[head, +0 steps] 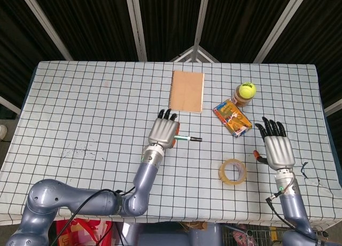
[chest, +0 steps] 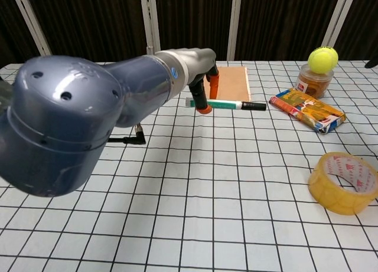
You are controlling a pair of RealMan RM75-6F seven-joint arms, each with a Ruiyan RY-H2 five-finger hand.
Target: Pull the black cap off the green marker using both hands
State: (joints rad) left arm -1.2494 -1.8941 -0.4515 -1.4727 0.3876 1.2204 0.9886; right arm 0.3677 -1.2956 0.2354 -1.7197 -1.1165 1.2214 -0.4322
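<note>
My left hand (head: 163, 133) grips the green marker (head: 184, 138) by its body and holds it level above the table, in front of the notebook. The marker's black cap (head: 195, 139) points to the right, still on the marker (chest: 223, 105). In the chest view the left hand (chest: 202, 83) shows orange fingertips (chest: 204, 108) closed around the marker. My right hand (head: 277, 148) hangs over the table's right side with its fingers spread and nothing in it, well to the right of the cap.
A brown notebook (head: 187, 90) lies behind the marker. A colourful box (head: 232, 117), a jar (head: 241, 98) with a tennis ball (head: 247, 88) on top, and a yellow tape roll (head: 232, 171) sit on the right half.
</note>
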